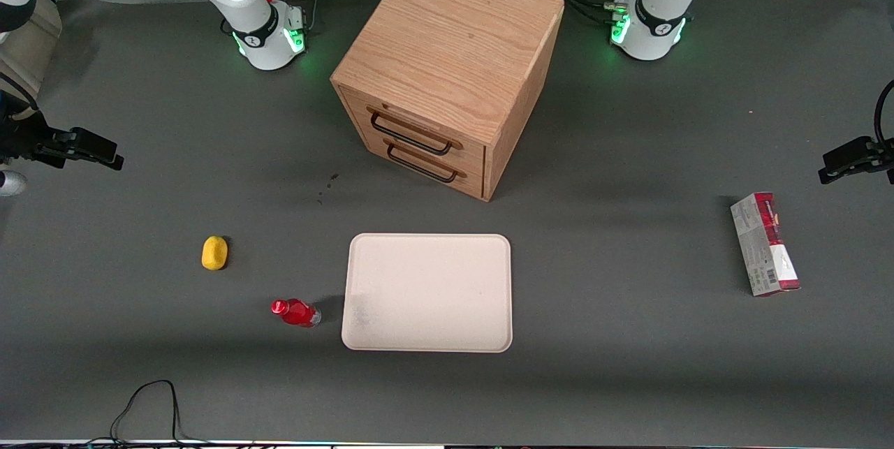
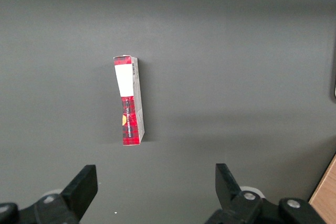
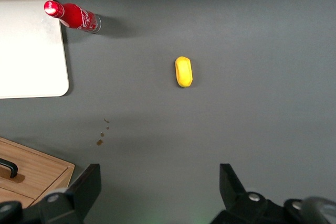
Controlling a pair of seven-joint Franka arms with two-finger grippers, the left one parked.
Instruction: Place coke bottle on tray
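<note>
Nothing is done yet, as I read it. My gripper (image 3: pixel 157 195) hangs spread and empty, high above the worktop (image 1: pixel 628 337). The bottle (image 1: pixel 296 312) lies untouched, well below and ahead of the gripper, just beside the tray (image 1: pixel 433 295), which is bare. Reaching, gripping, lifting and placing all remain.

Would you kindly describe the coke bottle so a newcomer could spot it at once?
Find the big cream tray in front of the wooden drawer cabinet. Beside it, toward the working arm's end, lies the coke bottle: bright red with a red cap, unlike the yellow lump nearby.
</note>
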